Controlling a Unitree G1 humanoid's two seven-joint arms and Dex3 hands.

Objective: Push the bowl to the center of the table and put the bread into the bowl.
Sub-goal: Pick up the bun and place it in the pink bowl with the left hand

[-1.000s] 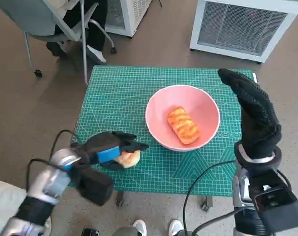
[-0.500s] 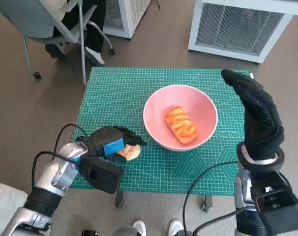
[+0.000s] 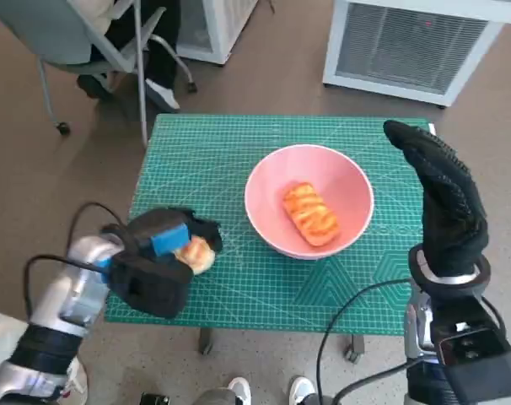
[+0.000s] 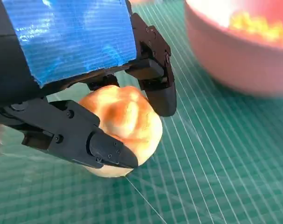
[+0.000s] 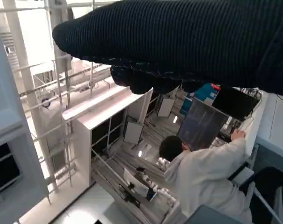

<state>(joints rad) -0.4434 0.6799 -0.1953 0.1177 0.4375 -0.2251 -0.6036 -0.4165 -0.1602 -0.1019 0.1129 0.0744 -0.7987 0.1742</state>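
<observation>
A green cutting mat (image 3: 239, 152) covers the small table on a brown floor (image 3: 36, 169). Left of the pink bowl (image 3: 264, 221), the left hand (image 3: 167, 245) grasps a bread roll (image 3: 195, 253). Another bread (image 3: 310, 213) lies inside the bowl. Right of it, the right hand (image 3: 445, 198) is raised, fingers extended, holding nothing.

From my seat I see a green cutting mat (image 3: 213, 160) covering the tabletop. At eleven o'clock from it stands a grey office chair (image 3: 78, 38) on castors, with a person's dark-trousered legs (image 3: 158, 51) beside it. At twelve o'clock sits a white cabinet (image 3: 217, 25), and at one o'clock a white grilled unit (image 3: 407, 42). In the right wrist view a person in a white coat (image 5: 202, 172) faces a dark monitor (image 5: 202, 126).
</observation>
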